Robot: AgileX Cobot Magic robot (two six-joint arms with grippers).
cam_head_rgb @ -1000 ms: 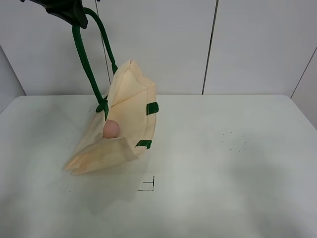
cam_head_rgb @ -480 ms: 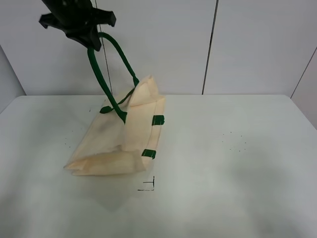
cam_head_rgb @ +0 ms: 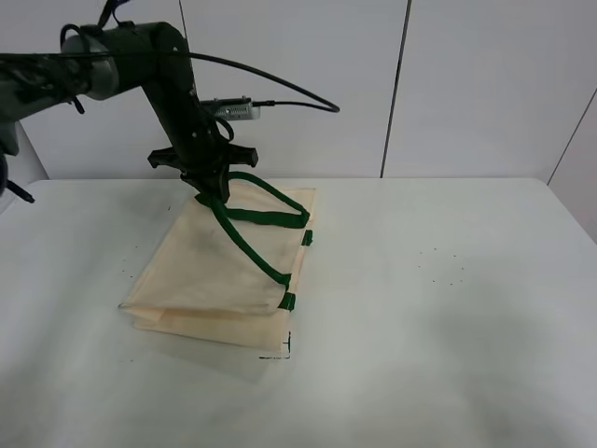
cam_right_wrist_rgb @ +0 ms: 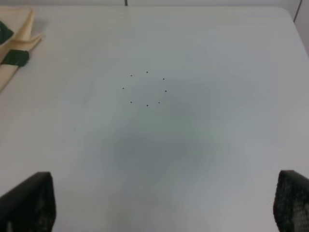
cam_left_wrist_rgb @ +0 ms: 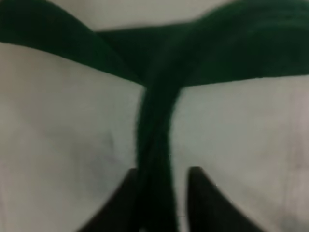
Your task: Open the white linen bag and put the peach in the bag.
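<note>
A white table (cam_head_rgb: 448, 308) fills the scene, and the white linen bag (cam_head_rgb: 210, 275) lies flat on its left half, long axis running from the near-left corner toward the back wall, mouth and green handles (cam_head_rgb: 264, 217) toward the far right end. The left arm (cam_head_rgb: 168, 79), black and cabled, reaches in from the upper left, bends at the elbow and drops steeply so that the left gripper (cam_head_rgb: 211, 187) sits just above the bag's far edge, its two fingers (cam_left_wrist_rgb: 120, 203) opening to let go of a doubled green strap that runs between them in the wrist view. The straps trail loosely across the cloth toward two small green tabs (cam_head_rgb: 288, 301) at the bag's right edge. The peach cannot be seen in any view. The right gripper (cam_right_wrist_rgb: 159, 203) hangs over bare table near a ring of small dots (cam_right_wrist_rgb: 146, 89), its dark fingertips set wide apart at the frame's corners. A small black corner mark (cam_head_rgb: 280, 350) lies just beside the bag's near edge; no readable writing shows.
</note>
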